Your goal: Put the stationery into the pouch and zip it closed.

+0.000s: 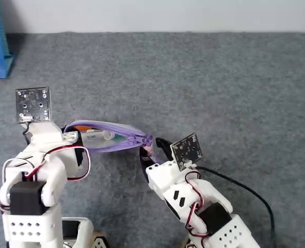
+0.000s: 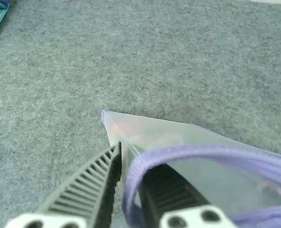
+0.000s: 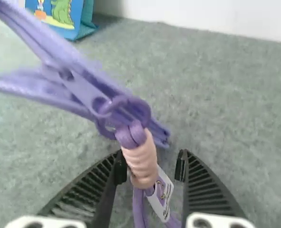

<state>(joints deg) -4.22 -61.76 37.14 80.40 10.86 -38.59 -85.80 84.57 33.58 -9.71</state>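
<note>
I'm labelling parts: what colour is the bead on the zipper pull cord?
Pale pink; the ribbed bead shows best in the right wrist view.

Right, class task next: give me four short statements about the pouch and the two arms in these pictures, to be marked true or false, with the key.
1. The left arm's fingers clamp the pouch at its purple edge. True.
2. The pouch is zipped fully shut. False: its purple edges bow apart, with stationery visible inside.
3. The pink-wrapped pull cord of the zipper hangs between the right arm's fingers. True.
4. The table top is bare wood. False: it is a grey carpet-like covering.
</note>
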